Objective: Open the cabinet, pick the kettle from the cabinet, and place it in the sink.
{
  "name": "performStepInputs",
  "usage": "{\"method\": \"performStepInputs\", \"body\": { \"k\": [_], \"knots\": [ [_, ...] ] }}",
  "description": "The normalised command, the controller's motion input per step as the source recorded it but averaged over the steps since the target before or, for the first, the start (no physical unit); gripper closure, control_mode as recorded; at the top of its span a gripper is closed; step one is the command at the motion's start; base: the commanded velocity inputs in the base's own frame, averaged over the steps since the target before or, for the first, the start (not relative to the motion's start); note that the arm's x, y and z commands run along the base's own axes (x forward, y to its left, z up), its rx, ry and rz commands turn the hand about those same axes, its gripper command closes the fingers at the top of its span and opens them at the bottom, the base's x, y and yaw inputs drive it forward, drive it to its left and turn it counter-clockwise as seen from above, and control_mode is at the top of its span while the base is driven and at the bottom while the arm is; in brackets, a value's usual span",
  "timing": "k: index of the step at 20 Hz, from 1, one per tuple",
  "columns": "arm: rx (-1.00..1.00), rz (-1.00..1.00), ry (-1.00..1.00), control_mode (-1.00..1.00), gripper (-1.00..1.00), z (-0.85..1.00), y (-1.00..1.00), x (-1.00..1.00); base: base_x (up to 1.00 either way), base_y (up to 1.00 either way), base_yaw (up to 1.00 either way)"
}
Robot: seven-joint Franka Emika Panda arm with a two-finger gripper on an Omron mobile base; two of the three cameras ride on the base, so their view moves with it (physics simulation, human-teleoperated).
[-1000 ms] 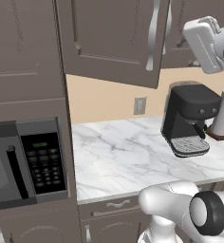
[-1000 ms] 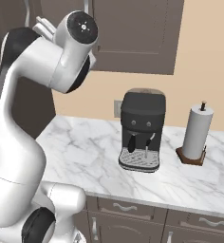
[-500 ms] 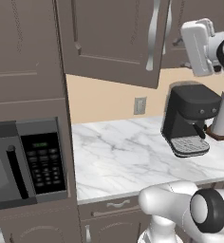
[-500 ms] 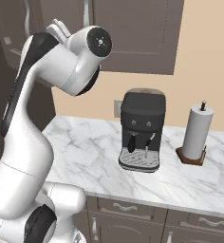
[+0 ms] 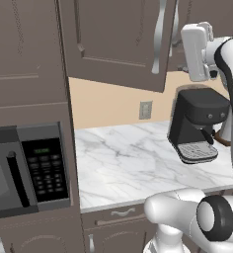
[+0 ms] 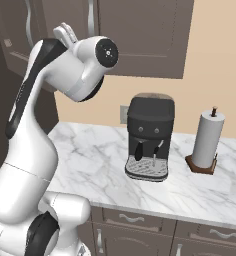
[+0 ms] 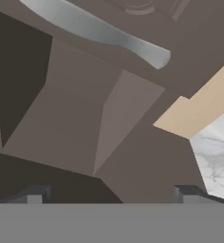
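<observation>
Biggest risk from here, as I judge it: the gripper (image 7: 111,194) closes beside the cabinet (image 5: 113,44) door's handle (image 7: 99,31) instead of around it, because in the hand view the silver handle sits well above the fingertips (image 7: 35,194), not between them, so a squeeze now would catch nothing or scrape the door panel. Second risk: the raised hand is up by the cabinet doors, well above and to the left of the coffee machine (image 5: 197,123), and a wide swing to pull the door could clip it or the paper towel roll (image 6: 209,140) beside it. The cabinet door already stands ajar in the left base view, its edge hanging out over the counter (image 5: 128,163), but not far enough to reach in. Jaws are spread wide, holding nothing, touching nothing I can see. Kettle and sink aren't visible, presumably the kettle's inside the cabinet.
</observation>
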Motion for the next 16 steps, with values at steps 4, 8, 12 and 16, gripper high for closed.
{"method": "performStepInputs", "body": {
  "k": [4, 8, 12, 16],
  "knots": [
    [0.08, 0.0, 0.0, -1.0, -1.0, -0.02, 0.17, 0.3, 0.0, 0.0, 0.0],
    [0.09, 0.0, 0.03, -1.0, -1.0, 0.0, 0.15, 0.29, 0.0, 0.0, 0.0],
    [0.14, 0.0, 0.09, -1.0, -1.0, 0.0, 0.07, 0.23, 0.0, 0.0, 0.0],
    [0.15, 0.0, 0.13, -1.0, -1.0, -0.01, 0.06, 0.15, 0.0, 0.0, 0.0]
  ]
}}
